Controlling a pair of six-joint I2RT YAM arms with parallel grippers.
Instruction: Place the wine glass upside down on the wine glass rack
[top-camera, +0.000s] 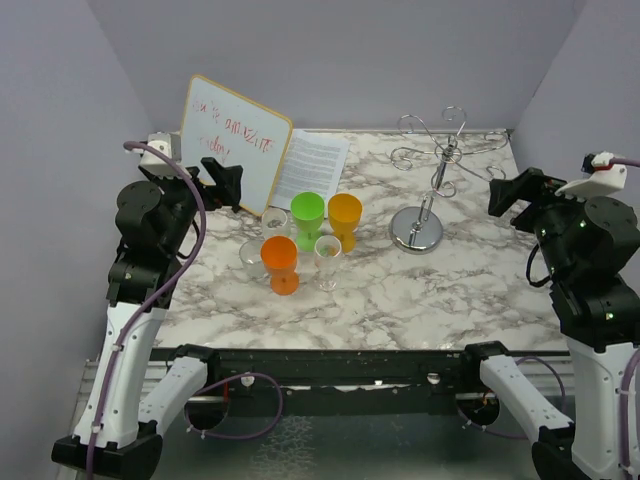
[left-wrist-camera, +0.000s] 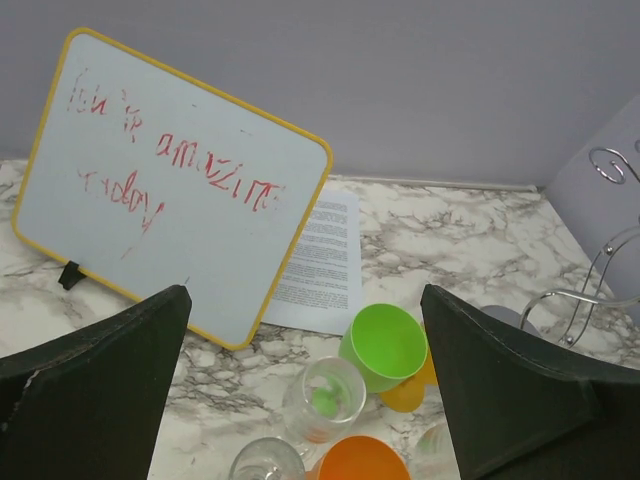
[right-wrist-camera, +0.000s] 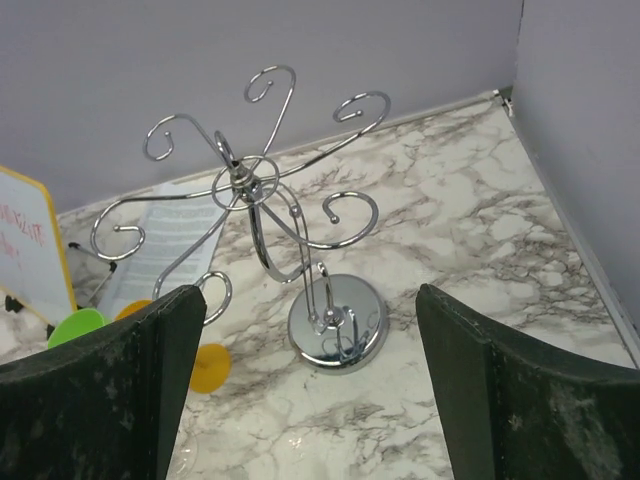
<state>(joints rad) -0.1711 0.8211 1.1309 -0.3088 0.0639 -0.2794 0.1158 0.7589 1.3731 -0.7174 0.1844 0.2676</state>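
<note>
Left gripper (top-camera: 232, 183) and right gripper (top-camera: 505, 192) both hang spread, gripping nothing. Three clear glasses stand upright around the orange cup (top-camera: 280, 262), left of the chrome wine glass rack (top-camera: 418, 230).

I read red handwriting on the yellow-framed whiteboard (left-wrist-camera: 180, 200): "amazing", with "today" beneath it; the opening words I can't make out. Print on the paper sheet (left-wrist-camera: 325, 265) is too small for me.

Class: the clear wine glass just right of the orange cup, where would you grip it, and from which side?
Likely the bowl, from the right: the wine glass stands upright, the orange cup crowds its left, and its right side is open.
</note>
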